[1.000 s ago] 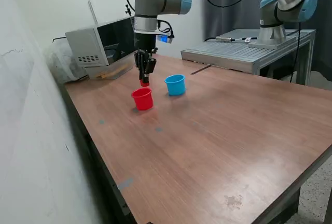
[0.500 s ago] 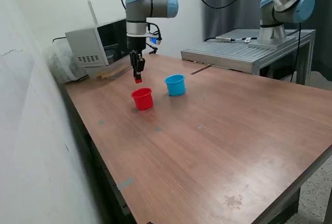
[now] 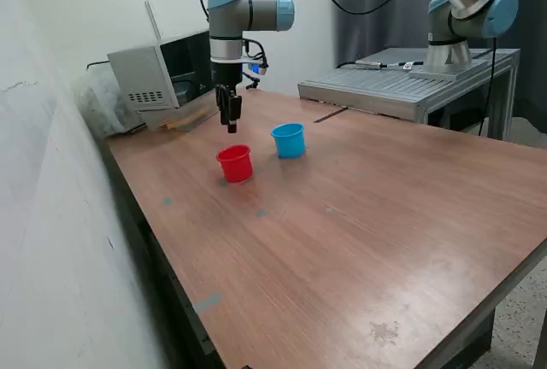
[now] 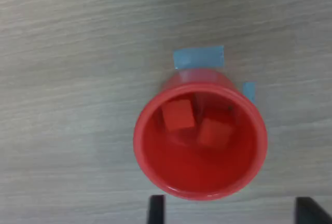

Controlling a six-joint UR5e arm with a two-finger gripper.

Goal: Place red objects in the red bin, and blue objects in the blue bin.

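Note:
The red cup stands upright on the wooden table, with the light-blue cup close by on the exterior view's right. In the wrist view the red cup holds two red cubes, one beside the other, lying on its bottom. My gripper hangs just above the red cup, open and empty. Its two dark fingertips show wide apart at the wrist picture's edge. The blue cubes are not in view.
A grey box-like device stands at the table's back on the exterior view's left. A metal bench with a second arm is behind. A white wall runs along the left. Blue tape pieces lie by the red cup.
The gripper moved with a red cube to above the red cup. Now the cube is out of its fingers and two cubes lie in the cup.

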